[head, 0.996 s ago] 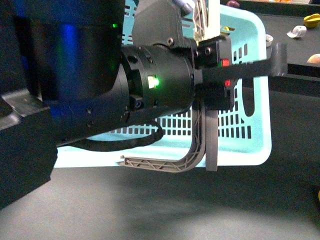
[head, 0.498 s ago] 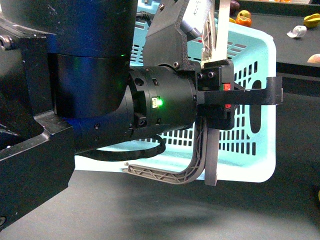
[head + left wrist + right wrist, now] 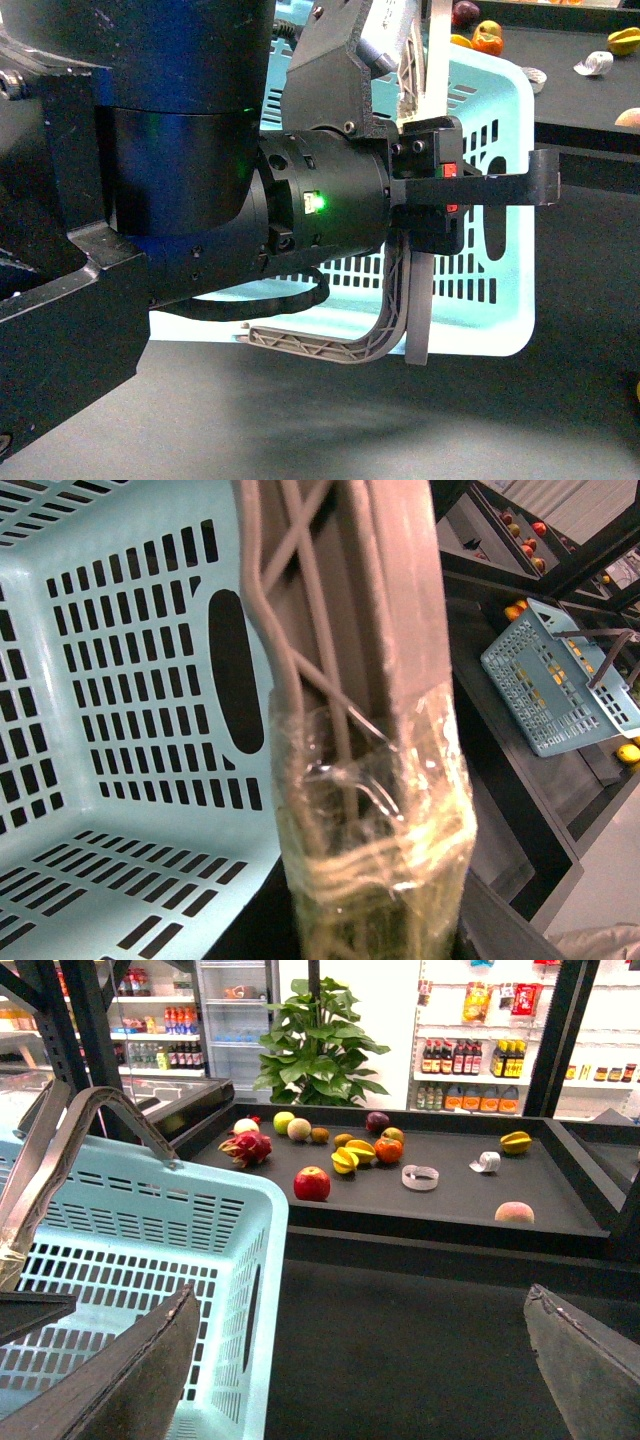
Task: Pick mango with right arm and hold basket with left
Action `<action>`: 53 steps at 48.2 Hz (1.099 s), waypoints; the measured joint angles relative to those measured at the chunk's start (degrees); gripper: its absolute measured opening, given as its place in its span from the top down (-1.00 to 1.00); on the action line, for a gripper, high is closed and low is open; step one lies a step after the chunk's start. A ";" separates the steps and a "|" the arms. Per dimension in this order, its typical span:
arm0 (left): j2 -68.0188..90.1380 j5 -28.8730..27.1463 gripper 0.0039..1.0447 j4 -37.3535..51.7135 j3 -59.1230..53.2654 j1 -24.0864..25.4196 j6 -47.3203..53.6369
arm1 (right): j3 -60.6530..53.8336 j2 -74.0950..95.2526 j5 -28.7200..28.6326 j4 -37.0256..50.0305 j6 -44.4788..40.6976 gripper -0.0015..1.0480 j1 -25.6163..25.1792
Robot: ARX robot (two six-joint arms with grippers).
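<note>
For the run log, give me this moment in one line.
left arm: gripping basket handle | right fingers: open, empty | fruit: on shelf

Pale turquoise slotted plastic basket (image 3: 490, 300): upright, interior empty where visible. Its tape-wrapped grey-brown handle (image 3: 370, 860) is raised and clamped in the black left gripper (image 3: 430, 185). The second handle (image 3: 330, 345) hangs down the near wall. Smooth yellow oval mango (image 3: 360, 1148): on the black shelf (image 3: 450, 1200) beyond the basket; identification uncertain.
</note>
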 joint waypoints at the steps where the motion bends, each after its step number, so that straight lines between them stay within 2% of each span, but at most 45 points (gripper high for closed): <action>1: 0.00 -0.02 0.71 0.00 0.00 0.00 0.00 | 0.00 0.00 0.00 0.00 0.00 -0.85 0.00; 20: 0.00 0.04 0.71 0.00 0.00 0.00 0.04 | 0.00 0.00 0.00 0.00 0.00 -0.85 0.02; 22: 0.00 0.04 0.71 0.00 -0.02 0.00 0.04 | 0.39 0.70 3.06 -1.49 -0.15 -0.85 0.87; 24: 0.00 0.02 0.71 0.00 -0.02 0.00 0.11 | 1.64 3.23 9.16 -4.39 -0.61 -0.85 1.99; 28: -0.02 0.00 0.71 0.00 -0.02 0.00 0.09 | 2.01 8.79 12.74 -3.32 -0.98 -0.85 1.20; 37: -0.04 0.04 0.71 0.00 -0.02 0.00 0.13 | 2.01 25.38 7.10 9.11 -1.73 -0.85 -4.87; 49: -0.04 0.07 0.71 0.00 -0.02 0.00 0.13 | 4.79 73.00 0.22 43.93 -6.82 -0.85 -13.46; 53: -0.04 -0.02 0.71 0.00 -0.02 -0.02 0.13 | 7.58 85.42 -1.20 49.13 -7.85 -0.85 -16.22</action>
